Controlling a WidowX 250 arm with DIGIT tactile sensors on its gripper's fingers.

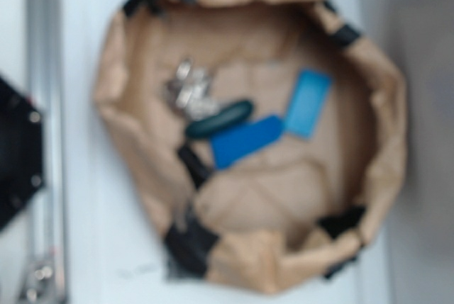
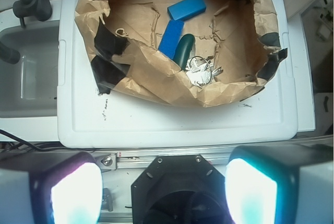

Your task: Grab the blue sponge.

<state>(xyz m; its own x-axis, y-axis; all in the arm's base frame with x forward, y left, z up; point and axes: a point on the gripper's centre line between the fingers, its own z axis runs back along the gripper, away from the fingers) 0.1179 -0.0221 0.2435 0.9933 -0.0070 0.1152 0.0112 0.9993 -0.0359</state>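
Note:
Two blue blocks lie inside an open brown paper bag (image 1: 383, 98) (image 2: 135, 72), and I cannot tell which one is the blue sponge. The lighter block (image 1: 308, 103) (image 2: 187, 7) lies toward the bag's far side in the wrist view. The darker block (image 1: 247, 141) (image 2: 171, 38) rests against a dark green oblong object (image 1: 220, 118) (image 2: 183, 49). My gripper (image 2: 164, 192) is open with nothing between its fingers (image 2: 75, 195). It is well back from the bag, above the robot's black base (image 2: 175, 192). The exterior view is blurred and does not show the gripper.
A bunch of metal keys (image 1: 188, 88) (image 2: 201, 70) lies in the bag beside the green object. The bag stands on a white plastic lid (image 2: 172, 122). A grey sink (image 2: 26, 78) with a dark tap is at the left. A metal rail (image 2: 209, 153) runs before the base.

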